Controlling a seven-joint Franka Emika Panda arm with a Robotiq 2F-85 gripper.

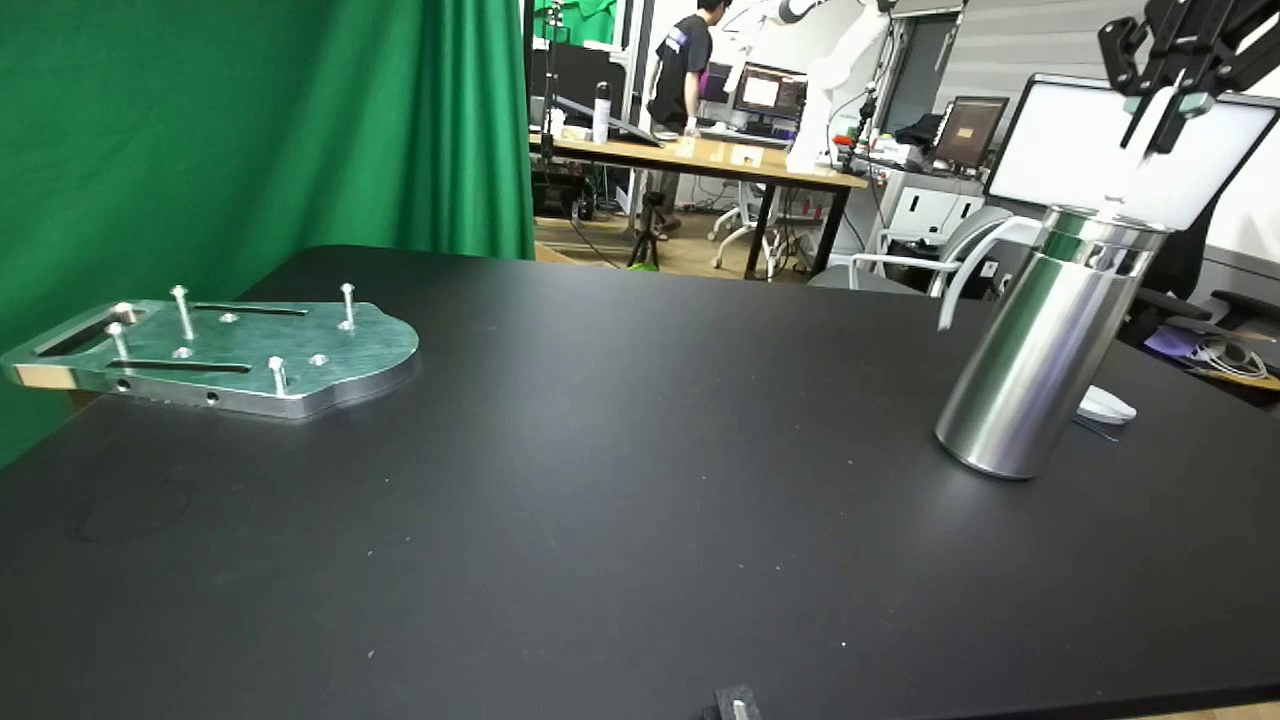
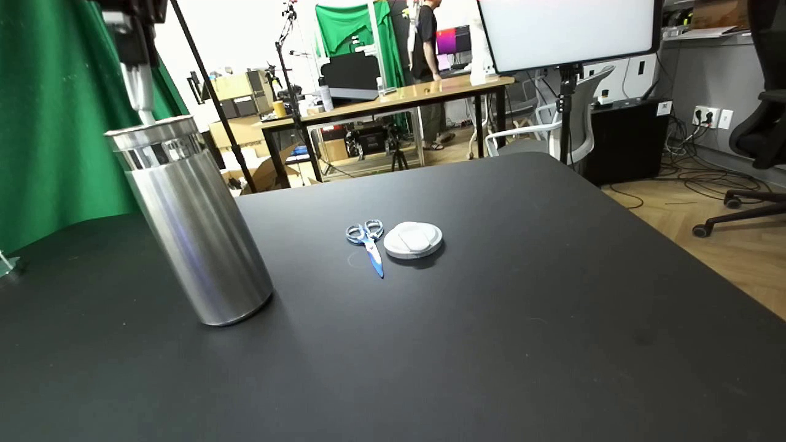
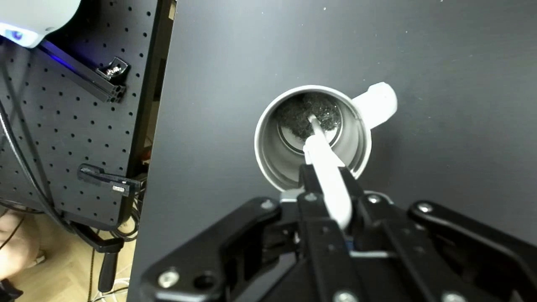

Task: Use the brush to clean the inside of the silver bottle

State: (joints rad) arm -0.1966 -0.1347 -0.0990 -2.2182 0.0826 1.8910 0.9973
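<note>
The claw (image 1: pixel 1149 126) is clenched on the white grip of the brush (image 3: pixel 328 176), a finger to each side, right above the mouth of the silver bottle (image 1: pixel 1040 360). I reckon it holds that end so the thin shaft (image 3: pixel 316 126) can reach the bottom; seen from the wrist, the shaft does run down inside, towards a dark, rough patch (image 3: pixel 301 111) that could be bristle or dirt, I can't say which. The bottle stands mouth up on the black table (image 1: pixel 600 500), I'd think to let the brush drop straight in. Nothing else steadies it, so a hard scrub might tip or slide it. Its side handle (image 3: pixel 379 105) juts out clear of the brush. In an exterior view a white lid (image 2: pixel 413 239), likely the bottle's own, lies off to the right, just beside some scissors (image 2: pixel 373 250). The pegged metal plate (image 1: pixel 255 340), in an exterior view, sits well apart to the left, out of the way, I suppose.
</note>
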